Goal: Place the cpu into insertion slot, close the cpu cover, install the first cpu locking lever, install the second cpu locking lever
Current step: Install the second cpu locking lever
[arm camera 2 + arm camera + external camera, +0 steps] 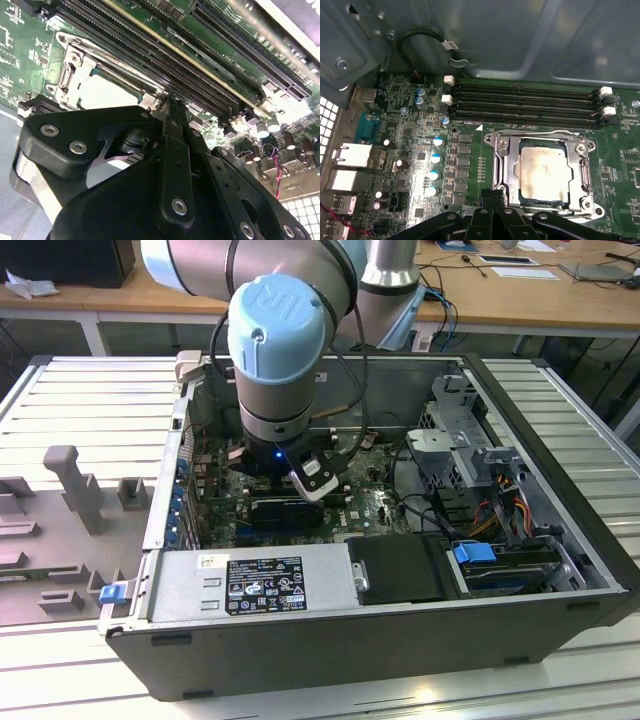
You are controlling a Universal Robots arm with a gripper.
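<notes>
Inside an open computer case on a slatted metal table, the arm is lowered over the green motherboard. In the first wrist view, the cpu is seen seated in the insertion slot, with the cpu cover lying closed around it, beside the memory slots. The gripper is poised at the slot's edge, fingers pressed together on nothing.
</notes>
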